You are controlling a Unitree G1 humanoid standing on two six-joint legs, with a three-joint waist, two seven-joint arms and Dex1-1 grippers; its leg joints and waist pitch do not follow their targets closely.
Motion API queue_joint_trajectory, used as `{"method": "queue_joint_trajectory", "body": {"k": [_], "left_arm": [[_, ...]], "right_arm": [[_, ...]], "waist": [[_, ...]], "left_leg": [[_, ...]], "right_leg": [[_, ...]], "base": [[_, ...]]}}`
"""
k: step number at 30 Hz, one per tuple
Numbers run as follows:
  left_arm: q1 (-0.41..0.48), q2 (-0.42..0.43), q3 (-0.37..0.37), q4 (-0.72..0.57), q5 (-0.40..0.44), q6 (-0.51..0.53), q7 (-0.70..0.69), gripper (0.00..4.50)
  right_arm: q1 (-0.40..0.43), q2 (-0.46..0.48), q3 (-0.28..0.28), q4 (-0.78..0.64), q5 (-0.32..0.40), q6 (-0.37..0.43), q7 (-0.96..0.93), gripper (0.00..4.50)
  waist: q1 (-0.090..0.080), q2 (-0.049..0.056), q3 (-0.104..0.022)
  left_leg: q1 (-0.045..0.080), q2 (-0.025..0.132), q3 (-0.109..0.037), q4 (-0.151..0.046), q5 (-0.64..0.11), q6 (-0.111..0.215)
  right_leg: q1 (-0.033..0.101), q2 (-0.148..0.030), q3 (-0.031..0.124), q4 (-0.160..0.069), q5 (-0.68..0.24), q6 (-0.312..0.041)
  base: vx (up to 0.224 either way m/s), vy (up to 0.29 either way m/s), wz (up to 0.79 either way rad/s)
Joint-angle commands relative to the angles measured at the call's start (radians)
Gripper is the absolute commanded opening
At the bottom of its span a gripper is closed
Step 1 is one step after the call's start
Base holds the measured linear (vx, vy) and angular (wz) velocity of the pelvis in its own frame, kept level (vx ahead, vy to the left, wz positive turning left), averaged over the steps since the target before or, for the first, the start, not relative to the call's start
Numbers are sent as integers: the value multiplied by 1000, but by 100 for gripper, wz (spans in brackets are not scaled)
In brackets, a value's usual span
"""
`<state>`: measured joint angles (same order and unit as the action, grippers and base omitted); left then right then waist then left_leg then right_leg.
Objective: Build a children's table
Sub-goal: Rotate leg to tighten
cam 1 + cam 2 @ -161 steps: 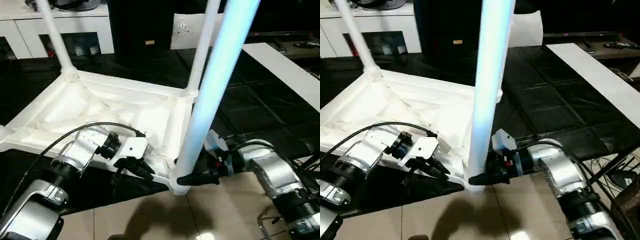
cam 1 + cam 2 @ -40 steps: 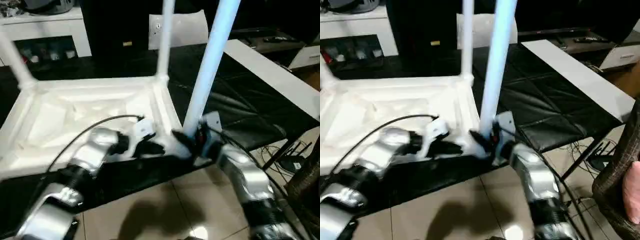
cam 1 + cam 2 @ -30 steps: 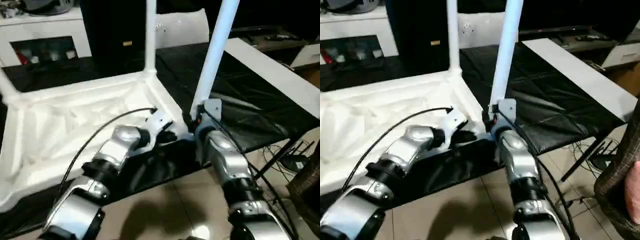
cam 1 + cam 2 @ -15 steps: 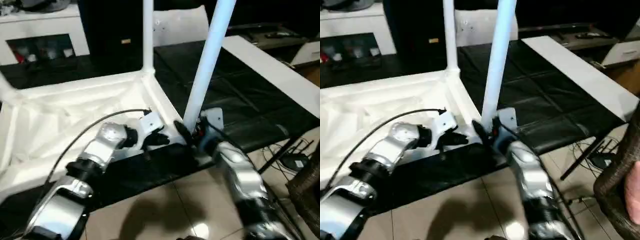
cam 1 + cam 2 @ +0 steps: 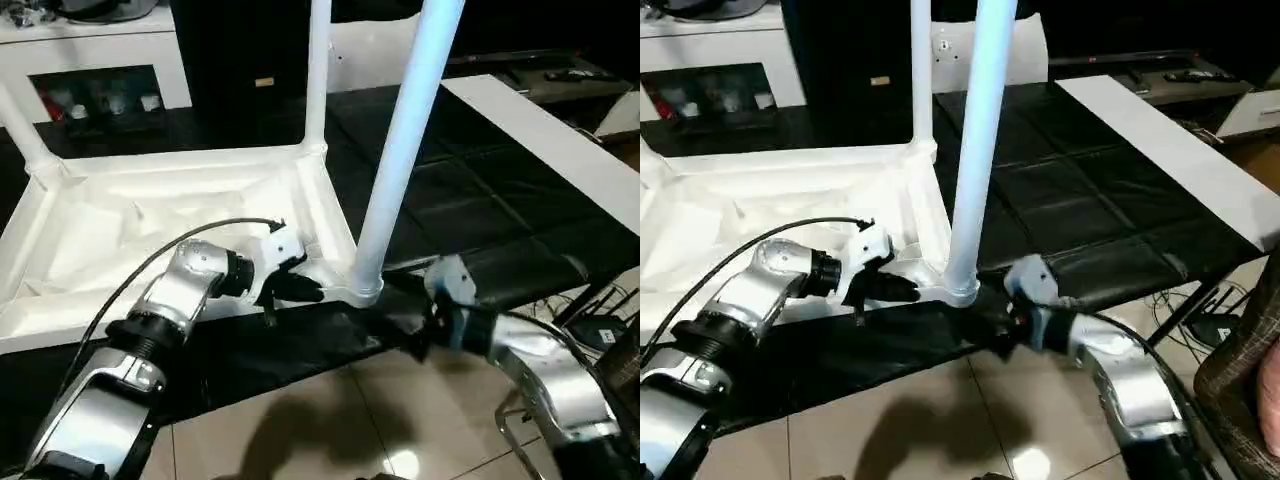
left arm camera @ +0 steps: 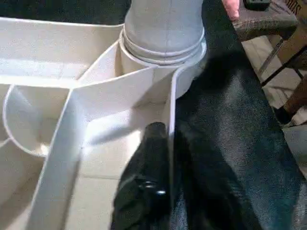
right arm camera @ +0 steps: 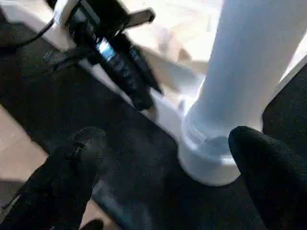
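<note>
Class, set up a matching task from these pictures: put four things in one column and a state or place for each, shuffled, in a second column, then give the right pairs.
Things
1. left gripper
2. right gripper
3. nearest long white plastic leg
4. white cabinet with dark openings

States or places
A. standing upright in a round corner socket
B. clamped on the rim of the upturned white plastic table top
C. behind the table top, at the back of the room
D. jaws wide apart, holding nothing, close to the socket

Pairs: 1-B, 2-D, 3-A, 4-C
</note>
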<state>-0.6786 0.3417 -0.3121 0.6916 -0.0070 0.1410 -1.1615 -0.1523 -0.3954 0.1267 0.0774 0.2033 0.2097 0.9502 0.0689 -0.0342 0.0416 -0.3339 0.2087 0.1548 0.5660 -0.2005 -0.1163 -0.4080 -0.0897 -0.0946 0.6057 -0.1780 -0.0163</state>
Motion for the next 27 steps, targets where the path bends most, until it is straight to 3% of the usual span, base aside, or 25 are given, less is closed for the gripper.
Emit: {"method": "queue_joint_trajectory", "body": {"k": [1, 6, 14, 17, 18, 24, 27], "left_arm": [[-10, -9, -7, 17, 15, -22, 22, 83], [-26, -21, -12, 39, 34, -10, 48, 83], [-45, -42, -19, 80, 38, -27, 28, 83], [-53, -49, -21, 101, 45, -36, 36, 68], [-61, -53, -23, 115, 51, -37, 42, 45], [-88, -49, -36, 142, 67, -64, 15, 6], [-91, -41, -52, 141, 76, -91, -25, 6]], "right_arm": [[12, -27, 0, -42, 17, 14, 32, 450], [34, -55, 11, -71, 25, 21, 48, 450], [41, -50, 15, -76, 22, 18, 39, 450], [43, -51, 19, -78, 22, 18, 36, 450], [43, -52, 21, -79, 22, 18, 35, 450], [45, -51, 12, -84, 27, 15, 27, 450], [37, -60, -6, -78, 30, 7, 20, 450]], "waist": [[8, -5, -53], [21, -4, -51], [24, -6, -53], [25, -6, -54], [26, -5, -53], [27, -5, -51], [27, -6, -53]], "left_leg": [[-19, 12, 12, -55, -147, 78], [-18, 11, 13, -55, -154, 80], [-19, 11, 10, -56, -158, 70], [-20, 11, 10, -54, -151, 73], [-19, 11, 11, -54, -156, 73], [-18, 12, 8, -58, -180, 67], [-19, 12, 8, -57, -166, 68]], "right_leg": [[68, -47, 50, -83, -267, -152], [66, -47, 49, -87, -293, -136], [66, -47, 48, -88, -309, -121], [67, -48, 48, -86, -281, -131], [66, -48, 48, -87, -288, -131], [66, -49, 48, -92, -334, -115], [67, -50, 49, -89, -310, -121]], "base": [[0, 0, 0], [0, 0, 0], [0, 0, 0], [0, 0, 0], [0, 0, 0], [0, 0, 0], [0, 0, 0]]}}
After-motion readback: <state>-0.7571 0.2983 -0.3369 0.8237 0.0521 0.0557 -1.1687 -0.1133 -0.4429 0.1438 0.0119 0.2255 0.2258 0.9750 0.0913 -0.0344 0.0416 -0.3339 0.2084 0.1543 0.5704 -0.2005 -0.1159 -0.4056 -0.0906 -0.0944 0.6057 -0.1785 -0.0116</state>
